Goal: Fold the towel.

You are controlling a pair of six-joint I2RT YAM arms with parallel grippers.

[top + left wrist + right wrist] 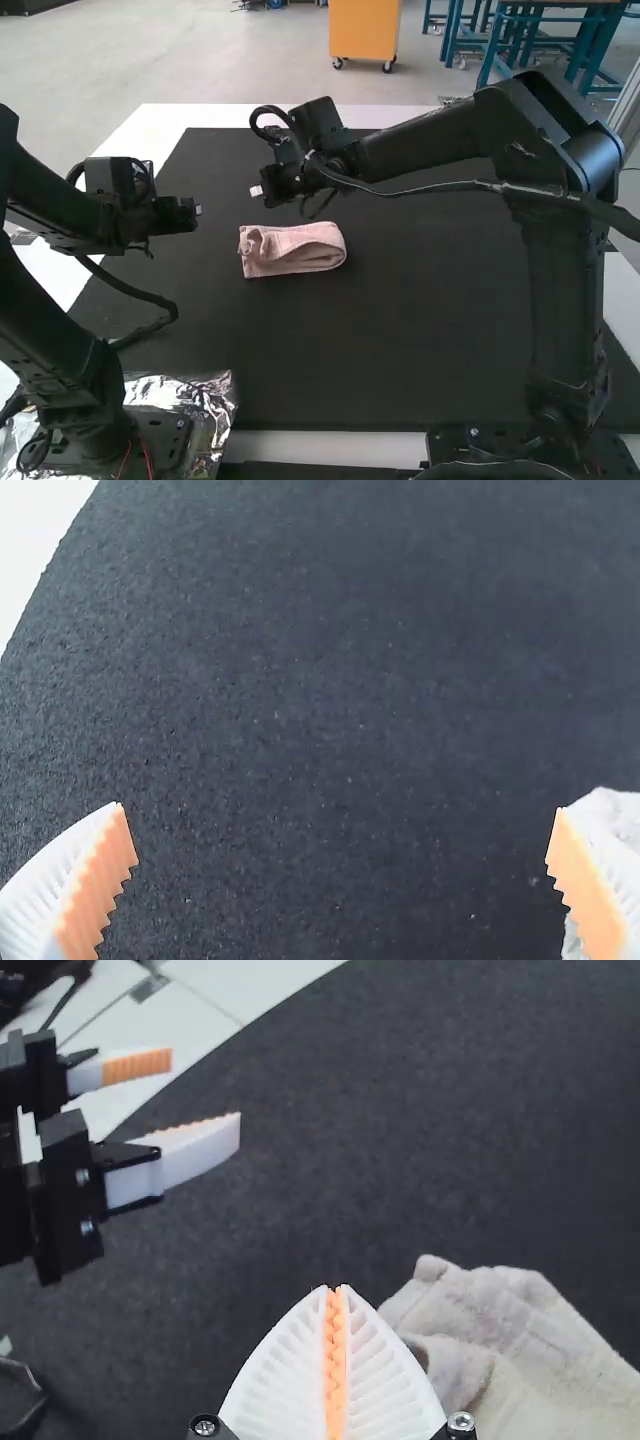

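Observation:
The pink towel (292,249) lies as a compact folded bundle on the black mat, its left end uneven and its right end rounded. My left gripper (200,210) is to the left of the towel; in the left wrist view this gripper (342,845) is open, with an edge of the towel (608,815) beside one finger. My right gripper (256,191) is just beyond the towel's left end. In the right wrist view the right gripper (336,1290) is shut, pads together with nothing between them, and the towel (500,1340) lies close by.
The black mat (400,340) covers most of the white table (165,117). Crinkled foil (215,395) lies by the left arm's base. The two grippers are near each other, and the right arm stretches over the mat's far part.

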